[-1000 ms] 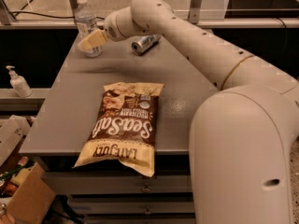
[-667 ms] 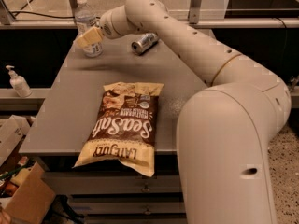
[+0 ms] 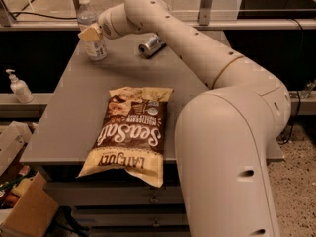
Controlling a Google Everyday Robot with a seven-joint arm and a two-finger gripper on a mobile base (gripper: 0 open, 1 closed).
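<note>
A clear plastic water bottle (image 3: pixel 87 15) with a white cap stands upright at the table's far left corner. My gripper (image 3: pixel 90 33) is at the end of the long white arm, right against the front of this bottle at mid height, covering part of it. A silver can (image 3: pixel 150 45) lies on its side a little to the right of the bottle, behind the arm. A brown and cream chip bag (image 3: pixel 129 132) lies flat near the table's front edge.
The grey table (image 3: pixel 69 102) has drawers below its front edge. A hand sanitizer pump bottle (image 3: pixel 19 87) stands on a ledge to the left. A cardboard box (image 3: pixel 27 211) sits on the floor at the lower left. A metal rail runs behind the table.
The gripper has moved left across the front of the bottle. The bottle has shifted slightly left; the can and chip bag have stayed in place.
</note>
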